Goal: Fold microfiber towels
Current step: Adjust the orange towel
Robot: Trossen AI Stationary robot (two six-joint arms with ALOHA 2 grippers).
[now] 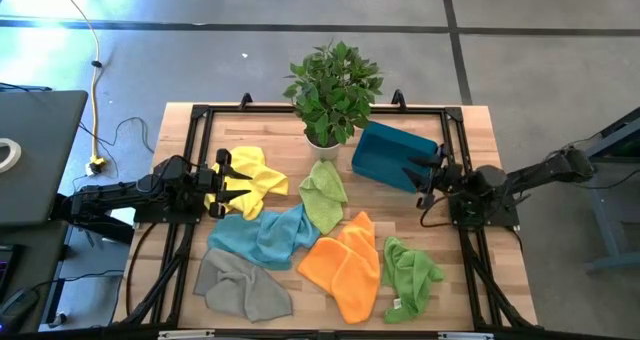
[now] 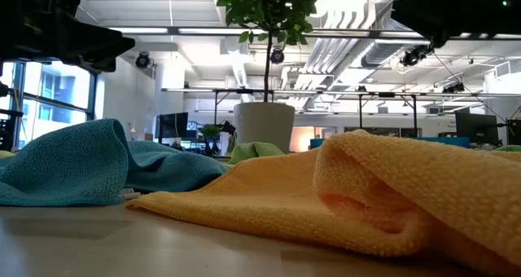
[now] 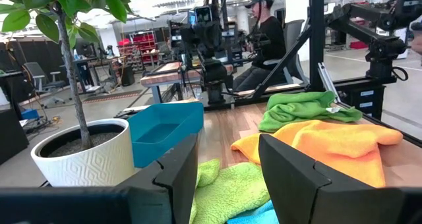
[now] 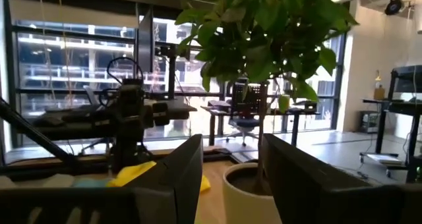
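left tool (image 1: 222, 182) sits at the bench's left edge, over the yellow towel (image 1: 252, 175), fingers parted partway and gripping nothing. right tool (image 1: 432, 178) sits at the right edge, beside the teal bin (image 1: 390, 155), fingers apart with an empty gap between them, as its wrist view shows.

we note six crumpled towels spread across the wooden bench (image 1: 480, 130). the yellow one lies toward the left edge. light blue towel (image 1: 262, 235) lies in the middle, touching the yellow one and the green towel (image 1: 324, 195) just in front of the potted plant (image 1: 332, 90). orange towel (image 1: 345, 263) lies toward the near edge, overlapping the blue. grey towel (image 1: 240, 285) is by the near left corner. second green towel (image 1: 410, 272) is toward the near right corner, beside the orange.
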